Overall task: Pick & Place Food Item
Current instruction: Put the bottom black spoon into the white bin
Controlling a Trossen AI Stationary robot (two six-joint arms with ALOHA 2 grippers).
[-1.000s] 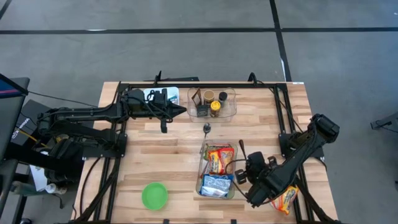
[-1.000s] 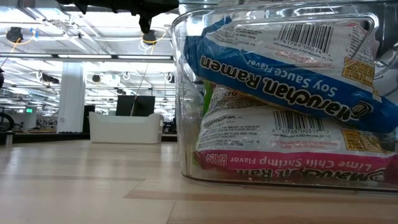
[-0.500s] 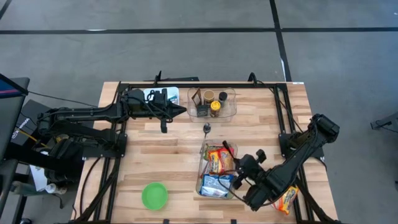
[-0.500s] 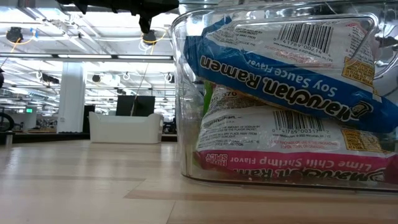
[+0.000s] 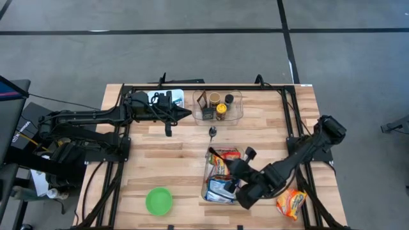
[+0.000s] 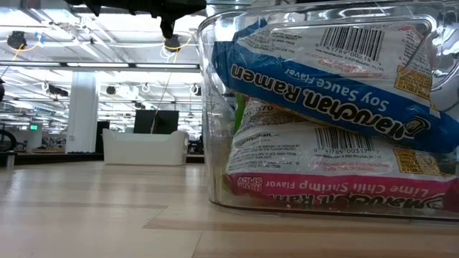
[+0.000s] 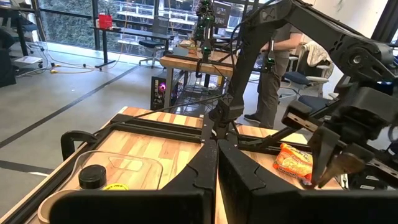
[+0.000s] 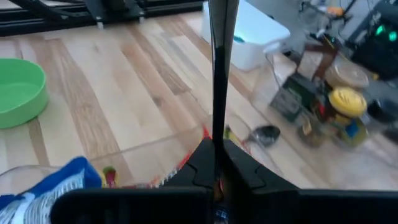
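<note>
A clear bin (image 5: 206, 191) at the table's near middle holds ramen packets; in the low view a blue soy-sauce packet (image 6: 323, 79) lies on a pink shrimp packet (image 6: 323, 183). Another orange ramen packet (image 5: 291, 204) lies flat on the table, right of the bin. My right gripper (image 5: 227, 169) hangs shut over the bin, slanting down toward the far left, with a long thin dark object between its fingers; its wrist view shows it (image 8: 215, 146) above the packets. My left gripper (image 5: 186, 114) waits shut and level at the far left, also seen in its own view (image 7: 217, 162).
A clear container of jars (image 5: 218, 105) stands at the far middle, a white box (image 5: 167, 96) beside it. A small scoop (image 5: 213, 132) lies between container and bin. A green bowl (image 5: 159, 201) sits near the front edge, left of the bin.
My right gripper has swung from beside the orange packet toward the table's left, over the bin, rolling and tipping its wrist on the way. It stayed shut. The orange packet lies where it was, now uncovered by the arm.
</note>
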